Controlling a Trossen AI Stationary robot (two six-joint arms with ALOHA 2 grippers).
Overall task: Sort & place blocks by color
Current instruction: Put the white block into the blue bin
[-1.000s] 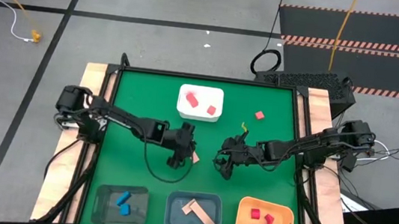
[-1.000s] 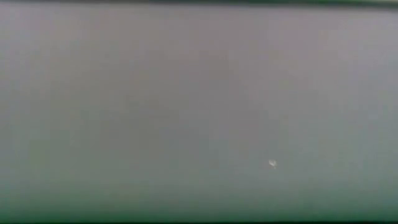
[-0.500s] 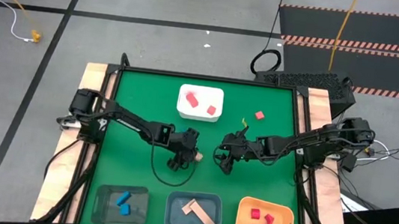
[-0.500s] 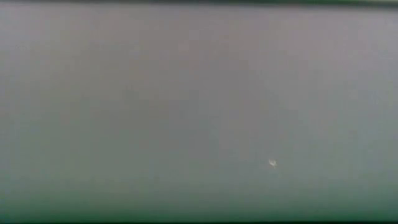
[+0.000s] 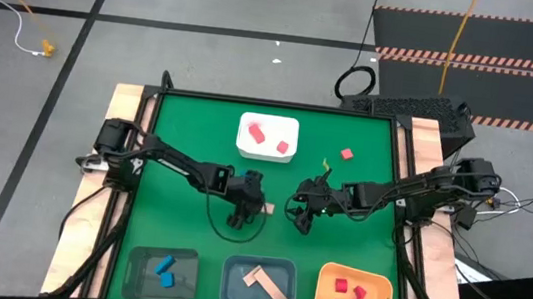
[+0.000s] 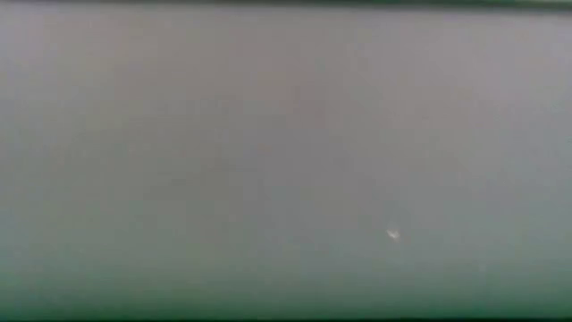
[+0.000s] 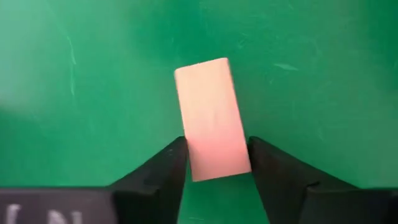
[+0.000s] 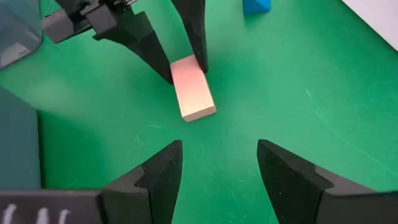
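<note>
While the left pincer sits low at the middle of the green tabletop, its fingers stand close on either side of one end of a tan wood block lying flat; whether they touch it I cannot tell. Just beside it, the right pincer faces that block with fingers spread and nothing between them. Other blocks lie in the white tray, the blue-holding bin, the tan-holding bin and the orange tray; one red block lies loose.
</note>
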